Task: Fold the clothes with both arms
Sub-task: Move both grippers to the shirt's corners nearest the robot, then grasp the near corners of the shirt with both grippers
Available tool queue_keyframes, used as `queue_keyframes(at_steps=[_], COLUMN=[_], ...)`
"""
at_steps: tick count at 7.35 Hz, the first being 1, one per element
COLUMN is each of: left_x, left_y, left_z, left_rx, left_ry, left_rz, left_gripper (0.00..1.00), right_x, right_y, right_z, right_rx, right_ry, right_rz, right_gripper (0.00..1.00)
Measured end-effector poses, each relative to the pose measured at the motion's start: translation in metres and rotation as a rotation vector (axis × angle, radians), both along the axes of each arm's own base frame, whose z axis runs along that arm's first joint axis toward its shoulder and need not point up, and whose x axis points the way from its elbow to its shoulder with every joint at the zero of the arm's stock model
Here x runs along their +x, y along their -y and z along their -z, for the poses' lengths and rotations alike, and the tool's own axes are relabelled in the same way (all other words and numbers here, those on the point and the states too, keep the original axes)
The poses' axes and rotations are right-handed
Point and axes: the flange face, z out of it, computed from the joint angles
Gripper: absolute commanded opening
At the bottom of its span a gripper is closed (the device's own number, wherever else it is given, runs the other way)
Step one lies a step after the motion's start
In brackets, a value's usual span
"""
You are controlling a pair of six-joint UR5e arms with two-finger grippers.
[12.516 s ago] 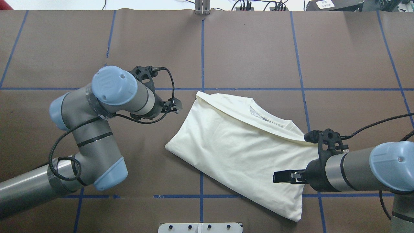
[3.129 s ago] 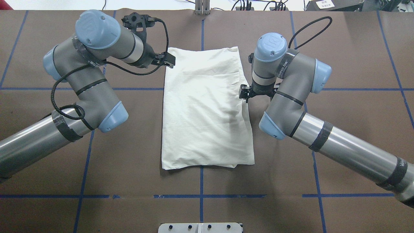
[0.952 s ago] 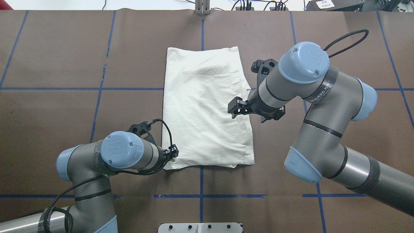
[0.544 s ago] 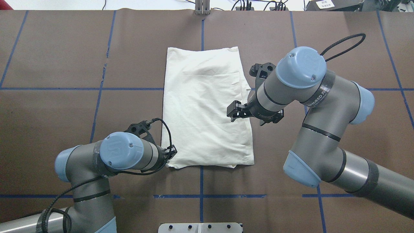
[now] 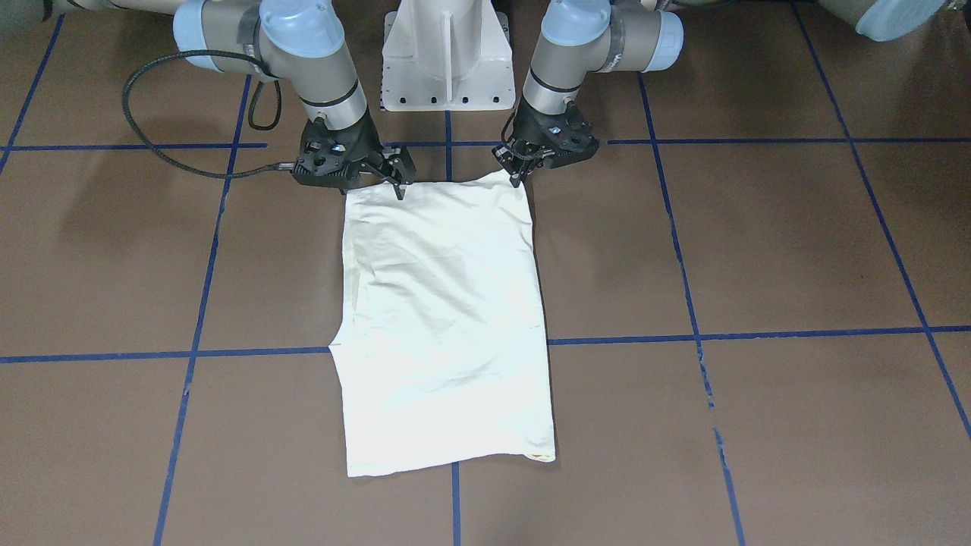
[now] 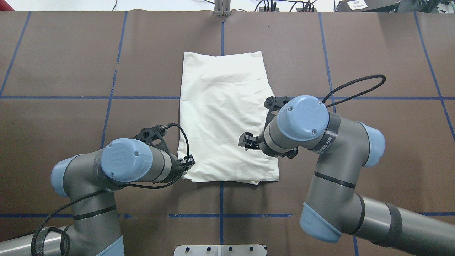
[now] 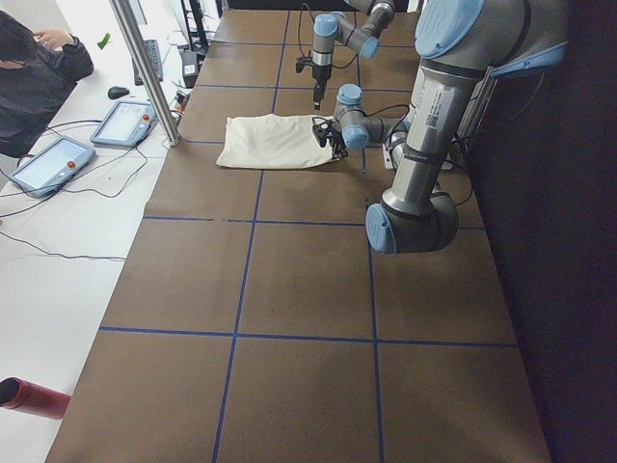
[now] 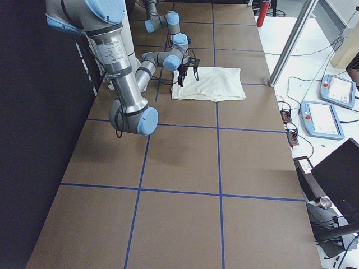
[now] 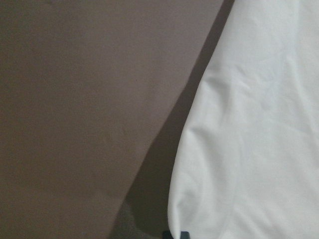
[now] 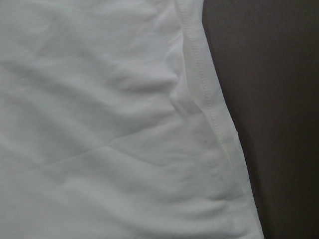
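The cream shirt lay folded into a tall rectangle, plain side up, at the middle of the brown tabletop. At its lower left corner in the overhead view, the left hand looked clenched on the cloth, though its fingers were small and partly hidden. The right hand hung with fingers parted over the shirt's lower right part, just inside the edge.

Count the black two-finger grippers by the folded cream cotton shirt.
2. The left gripper is at the cream shirt's robot-side left corner; the right gripper is over the same edge, nearer its right corner. None seems hidden.
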Motion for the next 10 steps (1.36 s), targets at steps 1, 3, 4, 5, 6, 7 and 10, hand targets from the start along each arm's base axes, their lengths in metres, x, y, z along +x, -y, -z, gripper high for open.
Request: queue_keyframes(at_steps=[1, 3, 4, 5, 6, 7, 10], left_x=[-0.005, -0.009, -0.009, -0.009, -0.009, -0.009, -0.009], left_y=[0.003, 0.005, 0.005, 0.006, 0.006, 0.006, 0.006], left_z=[0.004, 0.009, 0.011, 0.012, 0.013, 0.013, 0.014], left_rx=[0.018, 0.035, 0.038, 0.04, 0.041, 0.041, 0.042], left_ry=[0.0, -0.003, -0.005, -0.007, -0.009, -0.009, -0.01], left_rz=[-0.004, -0.009, -0.01, -0.011, -0.011, -0.011, -0.009], left_gripper=[0.0, 0.0, 0.0, 0.0, 0.0, 0.0, 0.0], right_x=[-0.012, -0.027, -0.033, -0.04, -0.045, -0.048, -0.055], right_y=[-0.015, -0.029, -0.029, -0.028, -0.028, -0.028, -0.035], right_z=[-0.004, -0.014, -0.022, -0.031, -0.039, -0.044, -0.052], right_rx=[-0.056, -0.169, -0.206, -0.23, -0.242, -0.248, -0.254], right_ry=[-0.007, -0.016, -0.03, -0.046, -0.062, -0.074, -0.099], right_rz=[-0.059, -0.155, -0.182, -0.199, -0.206, -0.208, -0.198], right_gripper=[1.0, 1.0, 1.0, 1.0, 1.0, 1.0, 0.99])
